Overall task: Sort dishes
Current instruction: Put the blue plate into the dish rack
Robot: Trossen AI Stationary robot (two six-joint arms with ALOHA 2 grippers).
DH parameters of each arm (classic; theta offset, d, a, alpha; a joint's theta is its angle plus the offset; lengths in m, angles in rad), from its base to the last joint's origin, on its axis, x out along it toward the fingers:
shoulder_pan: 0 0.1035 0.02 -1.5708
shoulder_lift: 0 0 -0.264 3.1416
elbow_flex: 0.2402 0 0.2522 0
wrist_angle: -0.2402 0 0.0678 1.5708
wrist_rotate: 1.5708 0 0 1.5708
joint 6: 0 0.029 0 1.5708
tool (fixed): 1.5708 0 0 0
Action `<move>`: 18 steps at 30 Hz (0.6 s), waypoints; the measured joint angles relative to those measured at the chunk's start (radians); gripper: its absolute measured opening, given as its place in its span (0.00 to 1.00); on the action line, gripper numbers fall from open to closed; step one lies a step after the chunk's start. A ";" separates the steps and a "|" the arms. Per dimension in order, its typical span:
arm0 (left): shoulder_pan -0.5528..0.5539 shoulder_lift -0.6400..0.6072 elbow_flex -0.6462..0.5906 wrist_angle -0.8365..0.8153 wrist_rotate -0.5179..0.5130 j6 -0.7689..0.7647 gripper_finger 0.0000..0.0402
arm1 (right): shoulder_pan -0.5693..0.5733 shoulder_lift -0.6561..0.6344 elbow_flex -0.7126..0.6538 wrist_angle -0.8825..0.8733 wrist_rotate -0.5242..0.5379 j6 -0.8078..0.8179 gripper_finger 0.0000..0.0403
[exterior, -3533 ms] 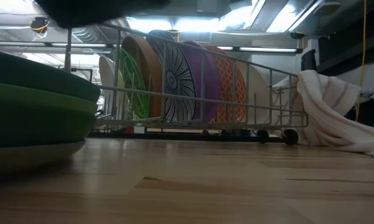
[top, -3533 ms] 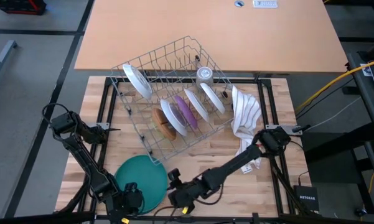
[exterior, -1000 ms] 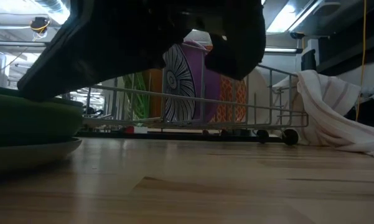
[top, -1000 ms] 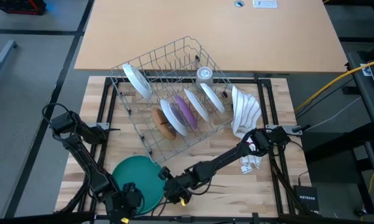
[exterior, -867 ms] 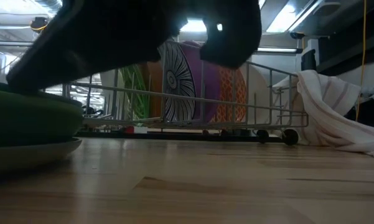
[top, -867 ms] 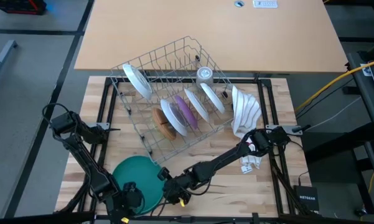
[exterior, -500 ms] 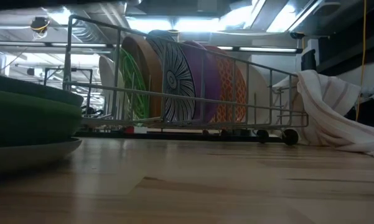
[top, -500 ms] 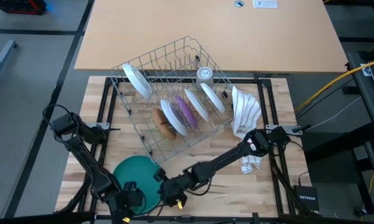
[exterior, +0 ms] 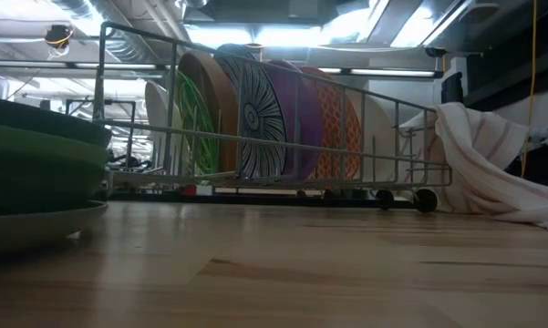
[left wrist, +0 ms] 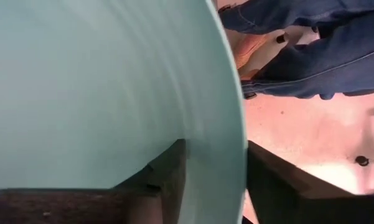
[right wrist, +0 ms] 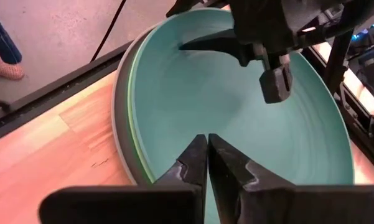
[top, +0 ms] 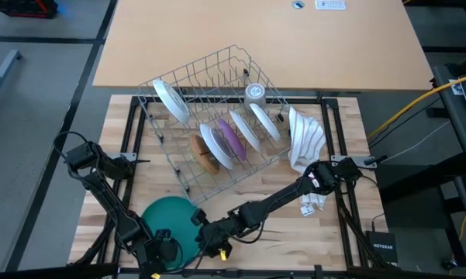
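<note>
A teal plate (top: 167, 215) tops a stack with a green plate (exterior: 36, 169) and a white one (exterior: 36, 228), which rests on the table's near left. My left gripper (left wrist: 215, 148) reaches in from the near edge and stands open astride the teal plate's rim. My right gripper (right wrist: 207, 138) is shut and hovers just above the stack's right rim (right wrist: 134, 124), with no touch showing. More dishes stand on edge in the grey wire rack (top: 217, 116): white, purple, brown and patterned ones. My left gripper has the teal plate's near rim (left wrist: 227, 155) between its fingers. One finger (left wrist: 168, 177) lies over the plate's inside, and the other (left wrist: 277, 186) is outside the rim. The fingers slant down from the near side. Whether they touch the rim, I cannot tell.
The rack stands slantwise across the table's middle and far part. A white striped cloth (top: 304, 143) lies heaped to its right. Bare wood (exterior: 301, 264) stretches between stack, rack and cloth. A person's legs in jeans (left wrist: 311, 50) stand beyond the table's near edge.
My right gripper has risen from the stack's right side and left the low view. The whole stack of plates has slid a little toward the table's left edge.
</note>
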 joint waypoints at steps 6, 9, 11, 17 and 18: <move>-0.002 -0.003 0.003 0.008 -0.006 -0.002 0.09 | 0.000 -0.002 0.000 -0.028 0.000 0.040 0.05; -0.002 -0.003 0.002 0.036 -0.006 -0.004 0.03 | 0.000 -0.002 0.000 -0.038 0.000 0.042 0.05; -0.001 -0.001 0.001 0.055 -0.006 -0.001 0.03 | 0.000 -0.002 0.000 -0.046 0.000 0.042 0.05; -0.001 0.000 0.000 0.093 -0.006 -0.007 0.01 | 0.000 -0.002 0.000 -0.046 0.000 0.042 0.05; -0.001 0.000 0.000 0.092 -0.006 -0.007 0.01 | 0.000 -0.002 0.000 -0.046 0.000 0.042 0.05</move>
